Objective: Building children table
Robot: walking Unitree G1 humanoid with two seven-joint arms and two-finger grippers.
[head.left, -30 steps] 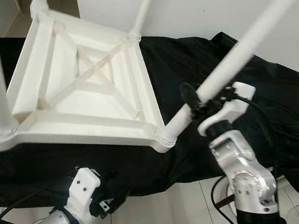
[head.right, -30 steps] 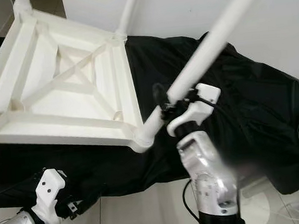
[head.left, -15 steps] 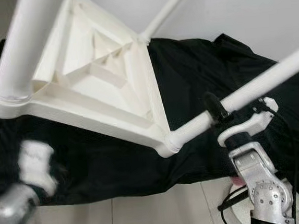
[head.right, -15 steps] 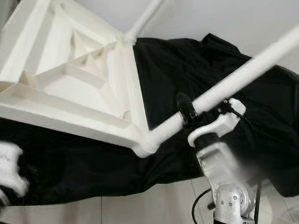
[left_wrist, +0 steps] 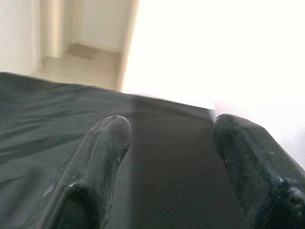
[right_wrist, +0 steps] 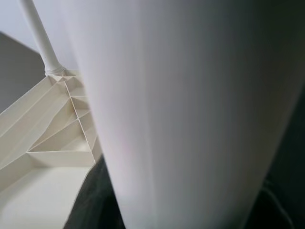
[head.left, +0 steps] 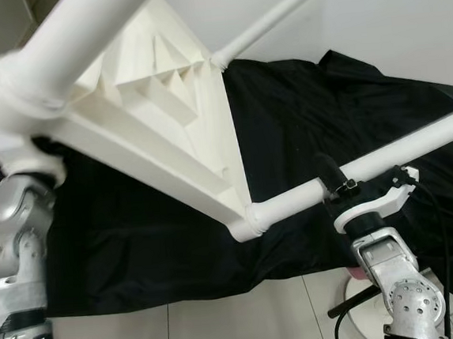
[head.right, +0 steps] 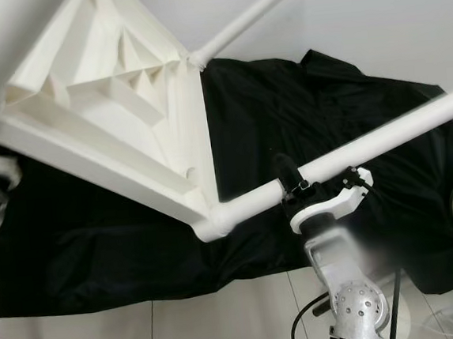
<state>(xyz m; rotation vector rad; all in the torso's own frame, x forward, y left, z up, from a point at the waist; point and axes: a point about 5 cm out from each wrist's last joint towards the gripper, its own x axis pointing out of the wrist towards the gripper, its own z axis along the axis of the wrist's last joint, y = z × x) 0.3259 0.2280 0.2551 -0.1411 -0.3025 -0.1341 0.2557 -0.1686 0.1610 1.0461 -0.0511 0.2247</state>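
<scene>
White plastic table hangs tilted over the black cloth; right gripper clamps the leg near its socket, left gripper open under the top's 9 o'clock corner. Best keep both supports steady while turning. Gripped leg's axis runs toward 2 o'clock
</scene>
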